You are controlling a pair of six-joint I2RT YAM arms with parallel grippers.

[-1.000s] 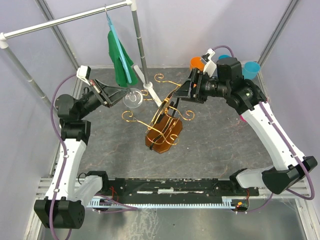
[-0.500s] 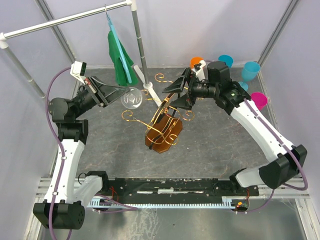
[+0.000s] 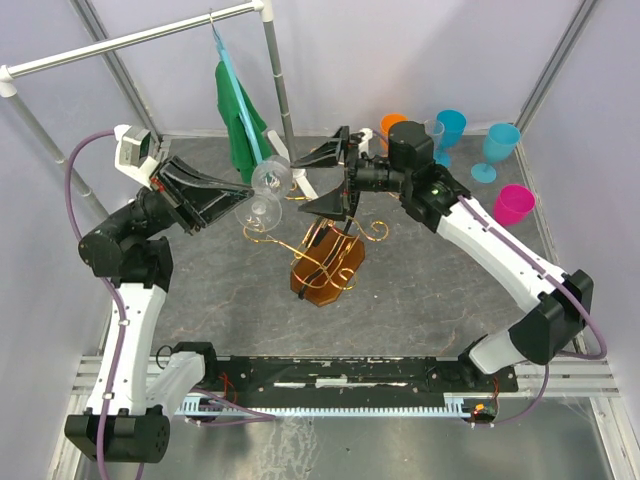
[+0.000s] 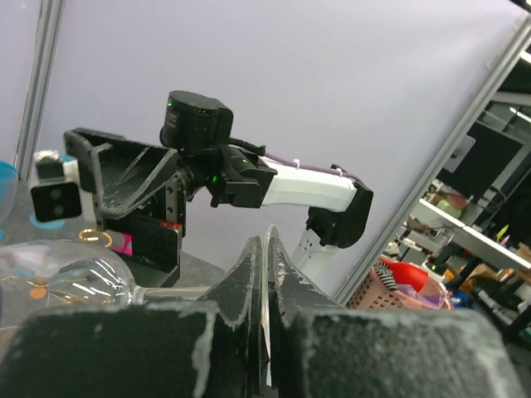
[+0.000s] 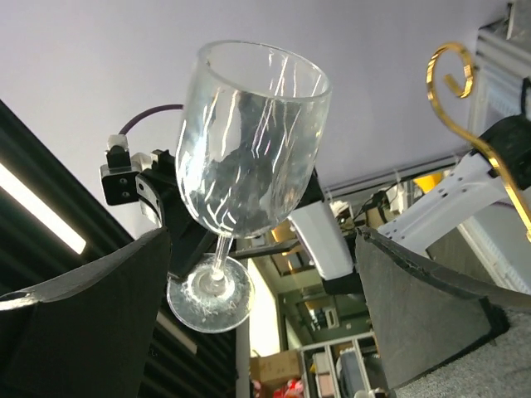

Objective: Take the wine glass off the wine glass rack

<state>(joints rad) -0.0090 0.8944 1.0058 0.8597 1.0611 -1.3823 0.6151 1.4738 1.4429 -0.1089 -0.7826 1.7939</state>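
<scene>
The clear wine glass (image 3: pixel 271 176) hangs in the air to the left of the wine glass rack (image 3: pixel 326 262), a gold curly-wire stand on an amber base. My left gripper (image 3: pixel 247 199) is shut on the rim of the glass's foot (image 3: pixel 258 211). In the left wrist view the foot's thin edge sits pinched between the closed fingers (image 4: pixel 246 274), and the stem runs left to the bowl (image 4: pixel 58 274). My right gripper (image 3: pixel 326 181) stands wide open just right of the glass, above the rack. In the right wrist view the wine glass (image 5: pixel 249 141) shows between that gripper's two fingers (image 5: pixel 108 315), untouched.
A grey clothes rail (image 3: pixel 130 38) with a green cloth (image 3: pixel 240 120) on a hanger crosses the back left. Coloured plastic cups stand at the back right: orange (image 3: pixel 392 125), blue (image 3: pixel 451 126), light blue (image 3: pixel 500 146) and pink (image 3: pixel 513 203). A gold scroll arm (image 5: pixel 465 91) is close by my right finger.
My left gripper has swung the glass up and tilted it, away from the rack's arms. My right gripper has opened wide and moved left toward the glass.
</scene>
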